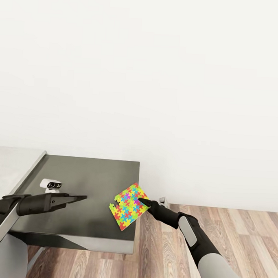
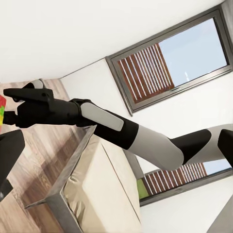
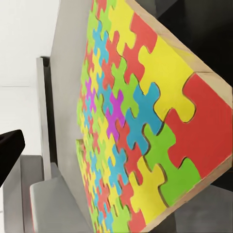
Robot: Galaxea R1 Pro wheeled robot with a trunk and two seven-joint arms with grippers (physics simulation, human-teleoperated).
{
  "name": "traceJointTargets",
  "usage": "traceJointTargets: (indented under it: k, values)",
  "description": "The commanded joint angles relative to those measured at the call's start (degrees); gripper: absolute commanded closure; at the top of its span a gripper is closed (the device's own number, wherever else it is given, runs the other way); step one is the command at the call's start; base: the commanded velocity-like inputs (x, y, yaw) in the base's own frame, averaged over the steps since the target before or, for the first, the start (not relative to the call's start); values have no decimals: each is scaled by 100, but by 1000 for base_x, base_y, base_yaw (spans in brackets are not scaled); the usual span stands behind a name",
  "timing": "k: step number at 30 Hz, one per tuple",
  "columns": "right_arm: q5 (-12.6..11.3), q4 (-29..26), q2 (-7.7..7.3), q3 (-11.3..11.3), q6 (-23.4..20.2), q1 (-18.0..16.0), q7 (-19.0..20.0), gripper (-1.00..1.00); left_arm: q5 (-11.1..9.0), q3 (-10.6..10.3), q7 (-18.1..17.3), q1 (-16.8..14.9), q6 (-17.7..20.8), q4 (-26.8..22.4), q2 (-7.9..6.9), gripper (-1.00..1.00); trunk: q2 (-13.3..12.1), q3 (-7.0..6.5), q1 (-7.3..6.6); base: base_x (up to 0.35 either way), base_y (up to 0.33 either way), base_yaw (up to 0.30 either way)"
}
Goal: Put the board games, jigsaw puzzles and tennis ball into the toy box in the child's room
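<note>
Head view: right gripper (image 1: 143, 201) pinches one edge of the thin multicoloured jigsaw slab (image 1: 129, 206), tilted above the dark tabletop's (image 1: 92, 181) corner. Shallow hold, could swivel loose and fall. Left gripper (image 1: 79, 198) looks open, empty.

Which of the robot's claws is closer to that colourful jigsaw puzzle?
The right. The right claw touches the jigsaw puzzle at its edge, apparently gripping it. The left claw hovers over the dark table, apart from the puzzle.

Small white gadget (image 1: 51, 185) with dark lenses ahead of me; window (image 2: 171, 56) with slatted blind; wood floor (image 1: 232, 233).
</note>
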State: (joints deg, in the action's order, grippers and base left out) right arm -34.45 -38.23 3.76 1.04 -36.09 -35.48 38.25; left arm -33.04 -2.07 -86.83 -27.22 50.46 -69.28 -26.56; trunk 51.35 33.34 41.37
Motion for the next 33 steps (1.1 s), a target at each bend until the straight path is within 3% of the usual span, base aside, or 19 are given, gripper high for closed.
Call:
traceJointTargets:
  k: [1,8,18,19,33]
  values:
    - [-26,-3,2,11,-39,-3,-2,-100,-27,-17,-9,-3,61,2,-7,-100,4,5,1,0,71,0]
    - [-26,-2,-6,11,-39,-3,-2,-100,-27,-21,-9,-3,61,3,-7,-100,4,5,1,0,23,0]
    - [-26,-2,-6,11,-39,-3,-2,-100,-29,-14,-17,-3,61,2,-7,-100,365,167,198,0,2,0]
    - [-26,-4,-6,11,-39,-3,-2,100,-30,-14,-17,-3,61,2,-7,-100,365,167,198,0,0,0]
    - [-26,-2,-2,11,-35,-3,-2,100,-37,-13,-10,13,69,3,-10,-100,365,167,198,0,0,0]
